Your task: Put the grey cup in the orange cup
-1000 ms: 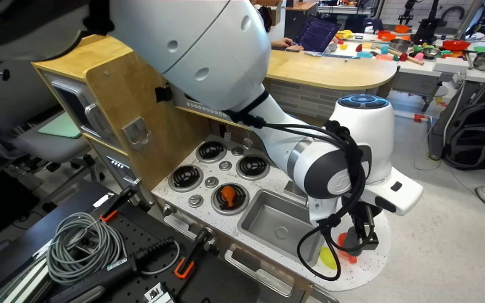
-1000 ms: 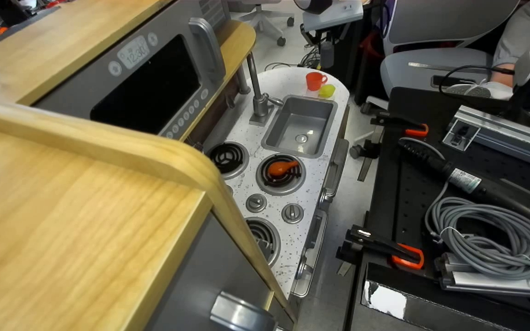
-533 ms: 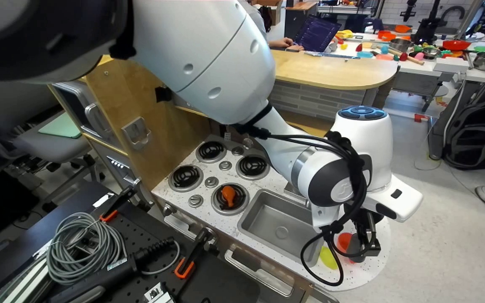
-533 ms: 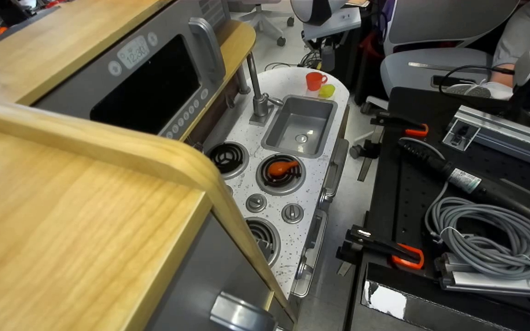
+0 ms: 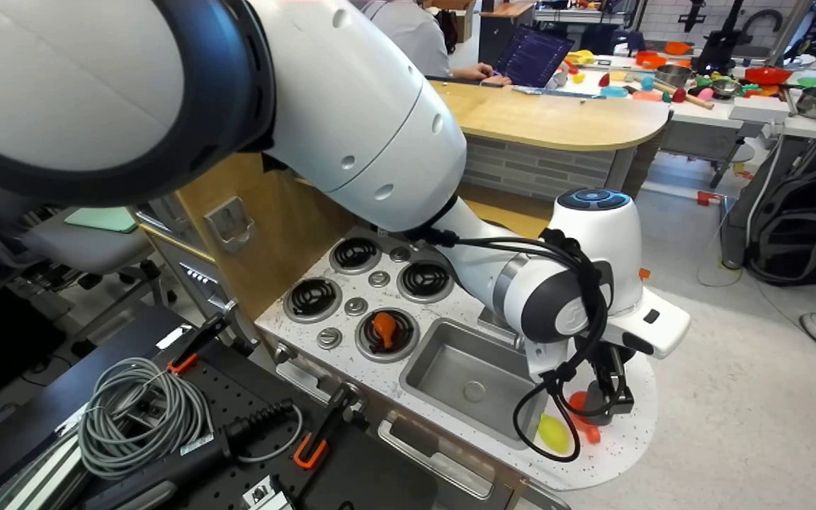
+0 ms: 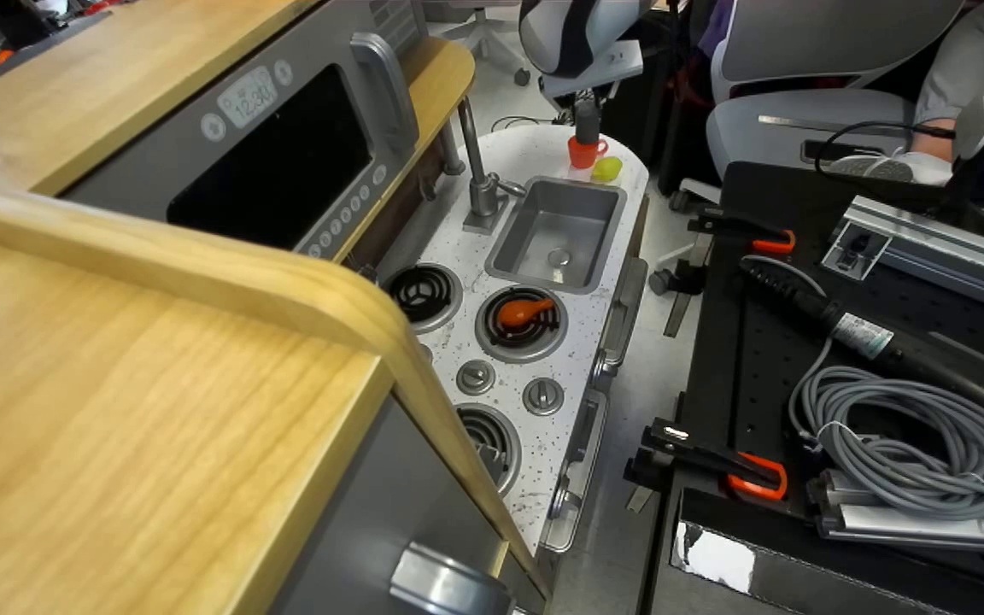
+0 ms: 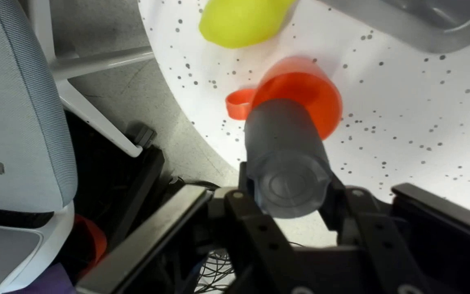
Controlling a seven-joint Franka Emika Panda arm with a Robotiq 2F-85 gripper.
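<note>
The gripper (image 7: 289, 185) has the cylindrical dark grey cup (image 7: 286, 134): closed down to the cup's width, pressing from both sides. In an exterior view the grey cup (image 6: 588, 121) looks roughly upright. Round, plastic-looking red-orange cup (image 7: 310, 96) with a loop handle stands upright on the white, black-speckled worktop (image 7: 414, 106), at its rounded end, handle towards the edge.

Alignment: in the wrist view the grey cup's far end overlaps the lower part of the orange cup's mouth, off-centre; part of the orange interior shows beyond it. The two overlap in both exterior views as well. Can't tell whether that end sits inside the rim or just above it, nor whether the cups touch.

Yellow-green lemon-shaped piece (image 7: 241, 22) lies just beside the orange cup, apart from it in the wrist view, on the side towards the grey rectangular sink (image 6: 547, 239). Grey faucet (image 6: 483, 196) stands next to the sink. Orange-brown drumstick-shaped toy (image 6: 519, 313) lies across a round black-coil burner (image 6: 555, 342), well apart from both cups. White robot arm (image 5: 408, 134) shows in both exterior views, black cables (image 5: 576, 261) strapped along it.
</note>
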